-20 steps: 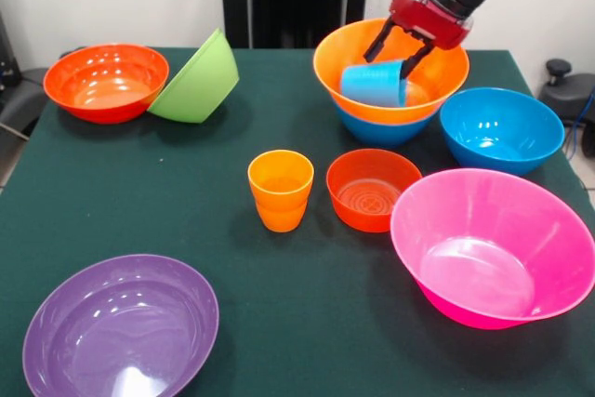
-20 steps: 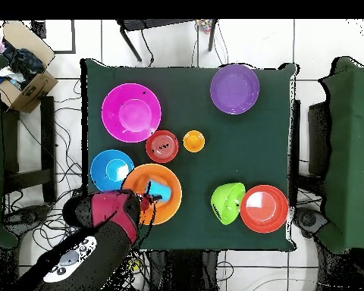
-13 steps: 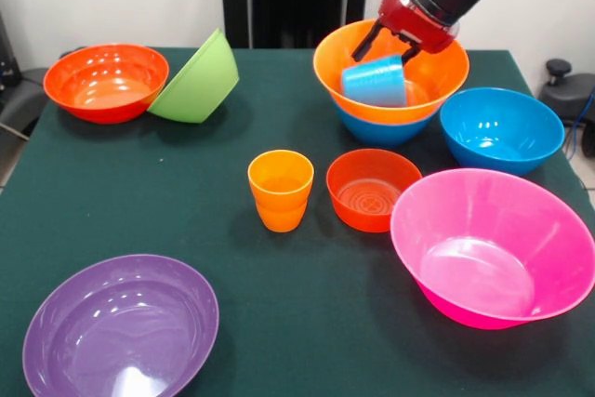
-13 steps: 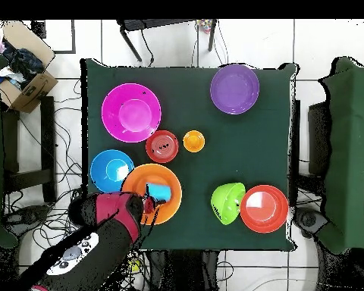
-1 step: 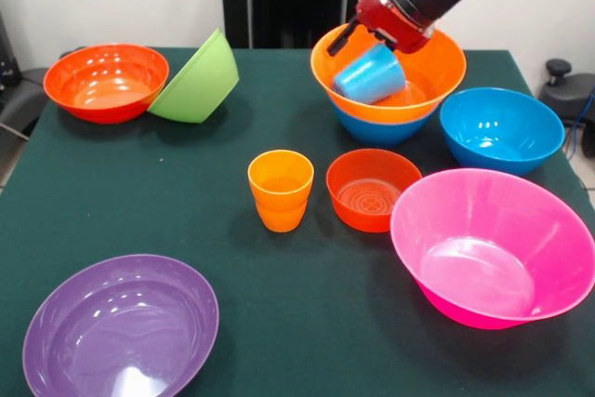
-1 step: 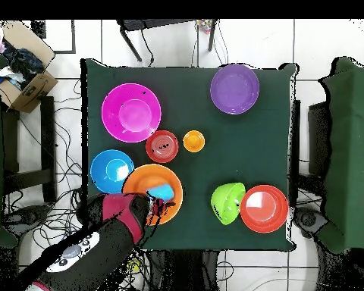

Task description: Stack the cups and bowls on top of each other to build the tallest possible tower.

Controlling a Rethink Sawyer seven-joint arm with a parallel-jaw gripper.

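Observation:
My gripper (image 5: 358,44) hangs over the far-right orange bowl (image 5: 437,67), which is nested in a blue bowl (image 5: 376,127); this pile is the tower. The gripper is open at a light blue cup (image 5: 369,73), which lies tilted just inside the orange bowl's rim. In the overhead view the light blue cup (image 6: 164,188) lies in the orange bowl (image 6: 139,186), with the gripper (image 6: 159,204) at its edge. Orange cups (image 5: 280,190), one in the other, stand mid-table beside a small red-orange bowl (image 5: 372,190).
A pink bowl (image 5: 493,248) and a second blue bowl (image 5: 502,129) sit on the right. At the far left a lime green bowl (image 5: 197,81) leans on a red-orange bowl (image 5: 105,81). A purple bowl (image 5: 121,327) is near left.
The gripper has shifted left and slightly up and has turned. The light blue cup moved too, from lying level to tilted. The other bowls and cups stayed put.

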